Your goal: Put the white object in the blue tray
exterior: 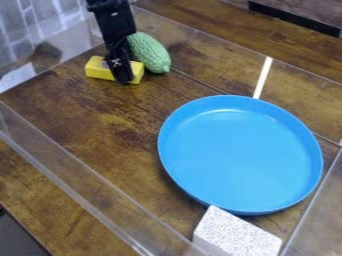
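The gripper [123,72] is down at the far left of the wooden table [94,130], its dark fingers planted on or right against the yellow block [102,68], with the green bumpy thing [151,53] just beside it on the right. Whether the fingers straddle the yellow block or only stand in front of it cannot be told from this angle; the jaws read as closed or nearly so and nothing looks lifted.

The white block [235,234] is nowhere near that spot — it sits at the bottom edge of the view, close to the camera, touching or almost touching the near rim of the blue tray [305,190]. The tray itself is empty, so the task has not really begun.

What matters for the next move is direction: the white block lies diagonally across the table from the gripper, toward the camera and to the right, with the tray between the two. Its long side seems to run roughly left to right, slanting a little, though part of it is cut off by the picture edge. As I judge it, the arm would have to rise clear of the yellow block, cross over or around the tray, and come down with its open fingers set across the block's short side — then only a short hop back lands it in the tray
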Controlling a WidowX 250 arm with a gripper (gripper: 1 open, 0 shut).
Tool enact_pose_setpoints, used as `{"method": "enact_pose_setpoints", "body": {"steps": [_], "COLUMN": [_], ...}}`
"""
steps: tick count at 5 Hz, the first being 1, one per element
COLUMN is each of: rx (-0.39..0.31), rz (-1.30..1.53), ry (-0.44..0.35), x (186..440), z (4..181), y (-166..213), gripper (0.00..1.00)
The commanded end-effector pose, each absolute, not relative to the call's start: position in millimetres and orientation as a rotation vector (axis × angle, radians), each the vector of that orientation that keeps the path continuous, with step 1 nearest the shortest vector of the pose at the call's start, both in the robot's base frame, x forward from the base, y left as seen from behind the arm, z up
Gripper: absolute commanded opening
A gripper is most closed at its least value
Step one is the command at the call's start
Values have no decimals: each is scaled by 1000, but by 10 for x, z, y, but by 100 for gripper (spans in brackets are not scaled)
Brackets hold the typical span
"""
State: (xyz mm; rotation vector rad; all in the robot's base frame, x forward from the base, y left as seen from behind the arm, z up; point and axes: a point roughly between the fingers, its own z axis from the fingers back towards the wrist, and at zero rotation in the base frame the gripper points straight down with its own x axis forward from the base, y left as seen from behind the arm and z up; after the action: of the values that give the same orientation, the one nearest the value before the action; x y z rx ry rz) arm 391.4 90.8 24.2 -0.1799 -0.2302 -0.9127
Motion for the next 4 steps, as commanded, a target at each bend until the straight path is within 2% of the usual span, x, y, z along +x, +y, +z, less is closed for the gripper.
{"method": "enact_pose_setpoints", "body": {"steps": [1,2,3,4], "rx": [-144,-149,-161,-166], "rz": [-911,-916,-917,-919], "ry": [-272,-274,-279,-279], "x": [3992,3998,3993,4008], "z": [403,392,393,368], "y": [994,993,986,938], "gripper": [100,0,100,100]}}
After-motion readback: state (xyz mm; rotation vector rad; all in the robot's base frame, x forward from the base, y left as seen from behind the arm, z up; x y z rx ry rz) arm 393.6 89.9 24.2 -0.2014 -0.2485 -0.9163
